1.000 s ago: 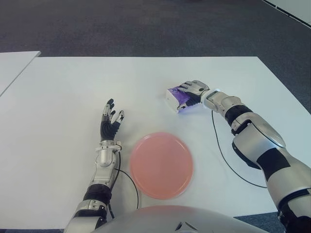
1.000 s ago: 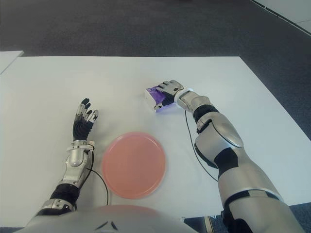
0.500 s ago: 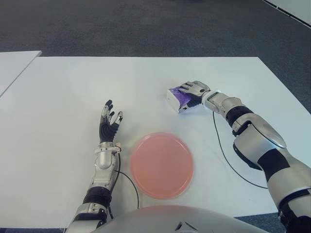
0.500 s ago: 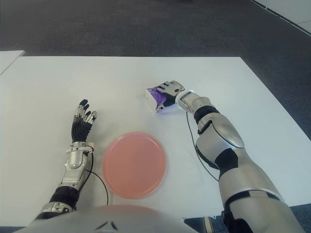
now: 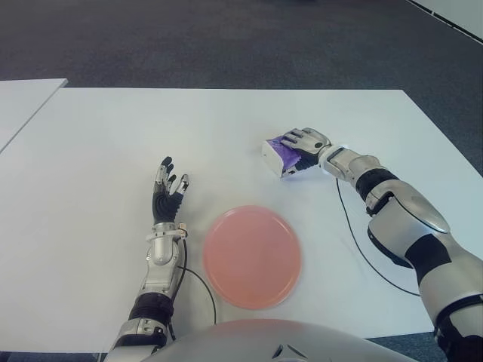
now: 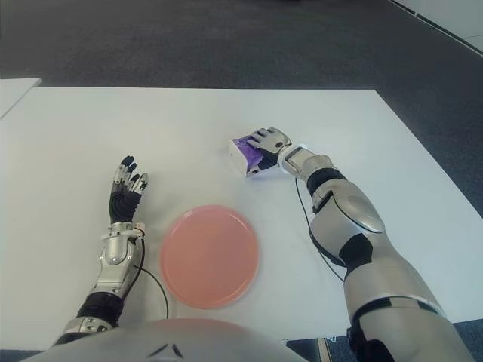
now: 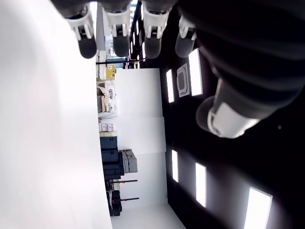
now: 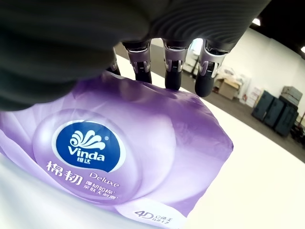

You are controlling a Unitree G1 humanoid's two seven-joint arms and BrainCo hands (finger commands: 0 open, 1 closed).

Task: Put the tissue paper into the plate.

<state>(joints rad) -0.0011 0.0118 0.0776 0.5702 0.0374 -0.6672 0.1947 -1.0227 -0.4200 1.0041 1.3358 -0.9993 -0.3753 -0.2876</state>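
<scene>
A purple and white tissue pack (image 5: 278, 156) lies on the white table (image 5: 113, 136), beyond the plate and to its right. My right hand (image 5: 299, 145) covers it from the right, fingers spread over its top and not closed on it. In the right wrist view several fingertips (image 8: 172, 81) press on the purple wrapper (image 8: 143, 152), which is printed "Vinda Deluxe". The round pink plate (image 5: 251, 256) sits near the front edge with nothing on it. My left hand (image 5: 167, 193) shows left of the plate, fingers spread and holding nothing.
A thin black cable (image 5: 356, 243) runs over the table from my right forearm. Another white table's corner (image 5: 23, 98) shows at the far left. Dark carpet (image 5: 226, 38) lies beyond the far edge.
My right hand and the tissue pack have shifted slightly to the right. My left hand has hardly moved.
</scene>
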